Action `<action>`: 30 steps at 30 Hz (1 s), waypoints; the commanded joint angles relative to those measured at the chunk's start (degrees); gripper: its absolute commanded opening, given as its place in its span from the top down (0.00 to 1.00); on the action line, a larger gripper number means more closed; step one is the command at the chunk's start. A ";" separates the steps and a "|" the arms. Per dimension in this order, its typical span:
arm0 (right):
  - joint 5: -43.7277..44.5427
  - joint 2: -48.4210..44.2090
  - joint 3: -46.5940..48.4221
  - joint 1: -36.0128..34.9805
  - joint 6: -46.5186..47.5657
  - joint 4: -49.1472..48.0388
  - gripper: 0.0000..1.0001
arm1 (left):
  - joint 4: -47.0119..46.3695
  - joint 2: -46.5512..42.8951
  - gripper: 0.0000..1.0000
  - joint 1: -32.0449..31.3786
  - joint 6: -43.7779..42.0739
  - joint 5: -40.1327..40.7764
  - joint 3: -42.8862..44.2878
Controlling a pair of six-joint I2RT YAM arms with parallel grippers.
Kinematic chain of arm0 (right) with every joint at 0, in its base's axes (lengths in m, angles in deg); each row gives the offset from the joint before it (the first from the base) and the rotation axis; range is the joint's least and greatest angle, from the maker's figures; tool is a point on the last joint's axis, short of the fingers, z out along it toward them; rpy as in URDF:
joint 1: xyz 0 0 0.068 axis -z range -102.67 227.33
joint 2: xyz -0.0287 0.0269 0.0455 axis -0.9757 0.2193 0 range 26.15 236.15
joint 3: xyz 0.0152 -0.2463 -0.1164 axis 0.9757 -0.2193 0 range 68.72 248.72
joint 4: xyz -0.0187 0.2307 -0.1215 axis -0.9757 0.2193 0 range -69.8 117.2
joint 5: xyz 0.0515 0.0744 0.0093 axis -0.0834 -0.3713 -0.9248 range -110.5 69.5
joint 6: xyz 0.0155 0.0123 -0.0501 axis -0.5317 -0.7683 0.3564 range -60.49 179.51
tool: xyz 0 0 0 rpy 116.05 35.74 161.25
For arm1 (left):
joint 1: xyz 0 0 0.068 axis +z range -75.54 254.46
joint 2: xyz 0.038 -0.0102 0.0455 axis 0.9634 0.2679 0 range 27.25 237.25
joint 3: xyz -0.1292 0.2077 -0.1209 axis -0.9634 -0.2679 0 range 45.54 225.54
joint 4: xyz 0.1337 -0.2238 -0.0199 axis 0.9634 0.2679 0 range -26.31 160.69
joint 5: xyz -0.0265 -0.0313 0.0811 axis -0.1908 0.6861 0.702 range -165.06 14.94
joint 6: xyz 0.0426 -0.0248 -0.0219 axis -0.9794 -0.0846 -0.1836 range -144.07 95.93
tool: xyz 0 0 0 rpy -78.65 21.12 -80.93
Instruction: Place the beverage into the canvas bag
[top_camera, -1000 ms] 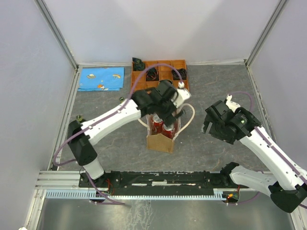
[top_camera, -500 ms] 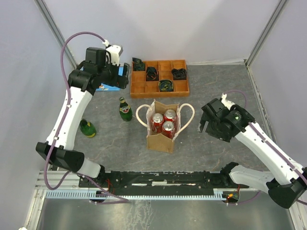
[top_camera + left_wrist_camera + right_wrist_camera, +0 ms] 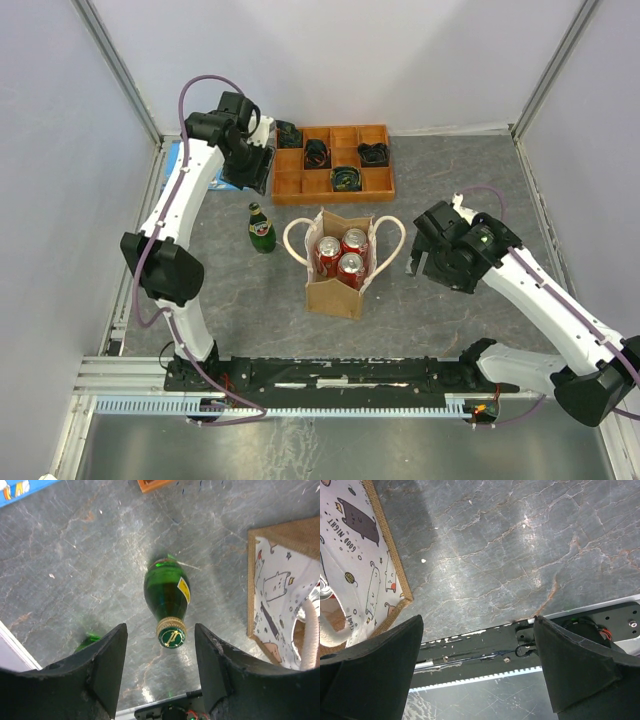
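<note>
The canvas bag [image 3: 338,278] stands upright mid-table, its cream rope handles spread to both sides, and holds three red cans [image 3: 340,255]. A green glass bottle [image 3: 261,228] stands on the table left of the bag. My left gripper [image 3: 250,165] hovers open behind and above this bottle. In the left wrist view the bottle's gold-rimmed cap [image 3: 171,636] shows between the fingers of the left gripper [image 3: 160,647], well below them and untouched, with the bag's printed lining [image 3: 280,585] at right. My right gripper [image 3: 425,255] hangs open and holds nothing, just right of the bag [image 3: 360,555].
An orange compartment tray [image 3: 290,185] with dark items sits at the back, beside a blue cloth [image 3: 172,165] in the back left corner. A second green object [image 3: 89,641] peeks out beside my left finger. The black base rail [image 3: 485,647] runs along the near edge.
The left arm left the bag, swung to the back left corner, then moved right to above the green bottle, its jaws narrowing somewhat. The right gripper barely shifted.
</note>
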 commanded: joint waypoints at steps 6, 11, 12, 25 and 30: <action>-0.70 -2.04 -0.46 0.16 -1.28 0.34 0.01 | 7.54 0.55 0.39 0.45 -4.29 -1.35 -1.95; -1.33 -1.00 0.09 0.14 -0.79 0.16 0.01 | 7.92 3.43 0.37 0.43 -4.87 -2.22 -0.72; -1.35 -0.83 0.16 0.18 -0.68 0.22 0.01 | 8.11 4.13 0.37 0.41 -5.02 -2.20 -0.36; -1.34 -1.56 -1.33 0.14 -0.99 -0.47 0.01 | 9.53 6.11 0.56 0.43 -6.55 -1.45 -0.67; -1.68 -1.47 -1.68 0.15 -1.02 -0.81 0.01 | 9.91 5.83 0.83 0.41 -6.94 -1.52 -1.70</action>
